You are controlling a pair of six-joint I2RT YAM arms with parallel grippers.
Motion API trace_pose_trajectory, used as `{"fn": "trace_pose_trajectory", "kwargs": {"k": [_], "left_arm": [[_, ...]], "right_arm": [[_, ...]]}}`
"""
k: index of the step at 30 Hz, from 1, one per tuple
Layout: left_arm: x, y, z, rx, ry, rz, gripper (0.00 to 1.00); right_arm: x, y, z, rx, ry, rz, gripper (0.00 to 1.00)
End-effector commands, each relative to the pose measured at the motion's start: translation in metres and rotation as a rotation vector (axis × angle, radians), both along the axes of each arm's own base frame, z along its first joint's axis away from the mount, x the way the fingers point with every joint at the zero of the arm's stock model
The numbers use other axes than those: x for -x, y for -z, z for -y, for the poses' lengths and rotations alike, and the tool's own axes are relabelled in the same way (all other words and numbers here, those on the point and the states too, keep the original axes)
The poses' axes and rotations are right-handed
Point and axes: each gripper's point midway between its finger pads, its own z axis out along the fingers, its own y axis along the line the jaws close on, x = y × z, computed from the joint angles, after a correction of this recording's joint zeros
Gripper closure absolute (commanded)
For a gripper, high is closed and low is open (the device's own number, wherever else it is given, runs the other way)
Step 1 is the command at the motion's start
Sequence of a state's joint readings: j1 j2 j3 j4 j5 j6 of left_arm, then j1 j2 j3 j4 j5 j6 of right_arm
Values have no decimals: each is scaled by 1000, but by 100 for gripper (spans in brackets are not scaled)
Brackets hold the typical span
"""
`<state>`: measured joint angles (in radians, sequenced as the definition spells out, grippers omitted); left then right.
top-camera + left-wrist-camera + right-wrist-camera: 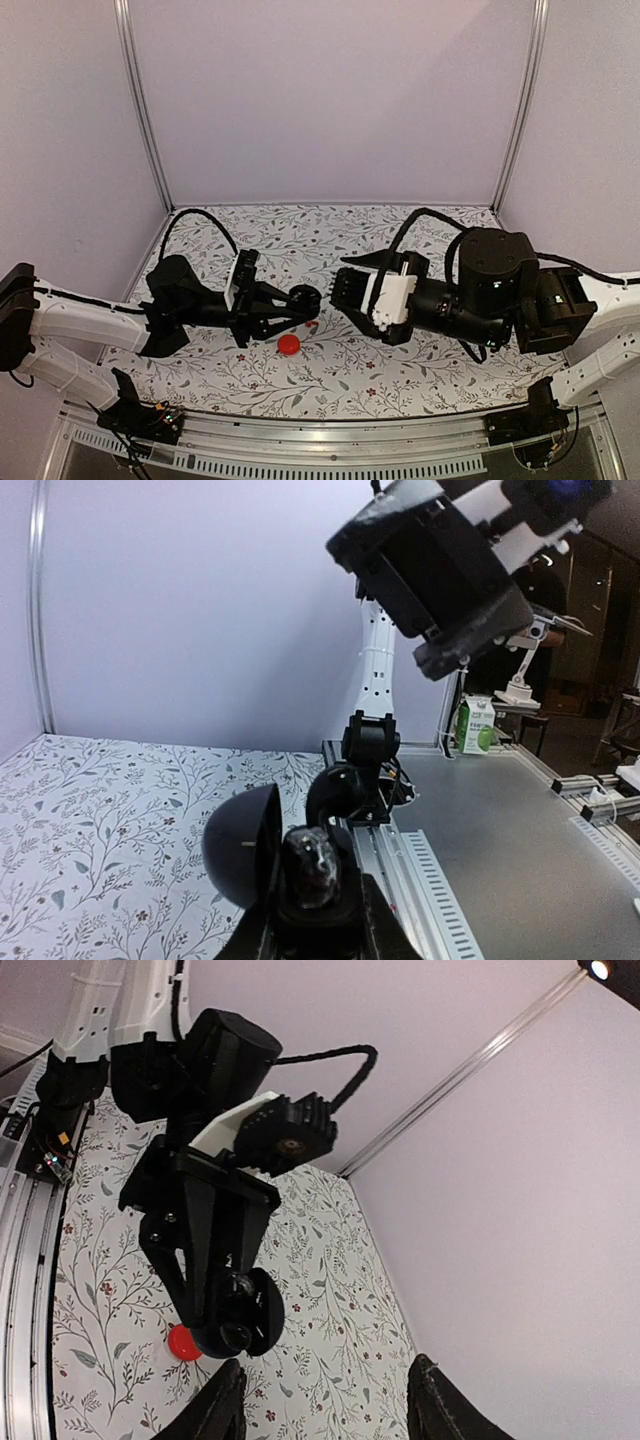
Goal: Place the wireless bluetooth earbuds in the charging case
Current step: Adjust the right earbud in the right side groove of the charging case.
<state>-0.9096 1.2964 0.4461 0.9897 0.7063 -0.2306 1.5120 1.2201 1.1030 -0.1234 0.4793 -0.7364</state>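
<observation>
My left gripper is shut on the black round charging case and holds it above the floral table, its lid hinged open to the left. A glossy black earbud sits in the case's base, just above the left gripper. From the right wrist view the open case hangs below the left arm. My right gripper faces the case from the right, a short gap away. That gripper is open with nothing between its fingers.
A round red disc lies on the table just in front of the held case, partly hidden behind it in the right wrist view. The metal rail runs along the near edge. Walls close off the back and sides.
</observation>
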Motion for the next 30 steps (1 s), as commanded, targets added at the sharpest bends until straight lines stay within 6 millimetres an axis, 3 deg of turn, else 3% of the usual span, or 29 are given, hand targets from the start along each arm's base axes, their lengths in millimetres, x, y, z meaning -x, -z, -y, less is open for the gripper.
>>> {"fn": "trace_pose_trajectory", "kwargs": {"k": [1, 6, 13, 22, 30], "left_arm": [[-17, -11, -6, 49, -85, 58, 100], [-29, -16, -6, 62, -134, 79, 100], [-41, -17, -6, 59, -194, 97, 100], [-45, -18, -6, 52, -216, 113, 100], [-45, -17, -6, 44, -216, 109, 100]], "right_arm": [[-25, -38, 17, -296, 45, -317, 46], [-39, -47, 23, -397, 45, -479, 48], [-46, -49, 17, -452, 28, -682, 53], [-55, -16, -5, -366, 90, -882, 55], [-43, 2, -17, -301, 48, -981, 59]]}}
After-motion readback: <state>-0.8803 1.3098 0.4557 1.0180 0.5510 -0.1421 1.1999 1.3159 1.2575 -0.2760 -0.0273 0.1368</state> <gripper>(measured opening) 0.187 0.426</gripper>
